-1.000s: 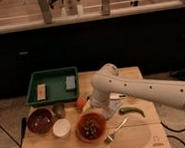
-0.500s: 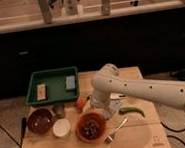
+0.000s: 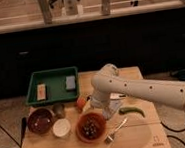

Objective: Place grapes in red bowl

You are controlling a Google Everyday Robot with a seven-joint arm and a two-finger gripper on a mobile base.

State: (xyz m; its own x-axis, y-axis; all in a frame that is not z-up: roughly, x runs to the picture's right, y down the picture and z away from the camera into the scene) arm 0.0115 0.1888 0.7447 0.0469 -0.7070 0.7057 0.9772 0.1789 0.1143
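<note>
The red bowl (image 3: 82,135) stands on the wooden table near the front middle. A cluster of dark glossy grapes (image 3: 91,127) lies inside it. My white arm reaches in from the right and bends down over the table. My gripper (image 3: 106,112) is at the arm's lower end, just behind and to the right of the red bowl's rim, close above the table.
A green tray (image 3: 53,95) with two small items stands at the back left. A dark maroon bowl (image 3: 40,120), a small white bowl (image 3: 61,127) and a can (image 3: 58,110) stand left of the red bowl. An orange fruit (image 3: 81,103), a green pepper (image 3: 133,111) and a fork (image 3: 115,130) lie nearby.
</note>
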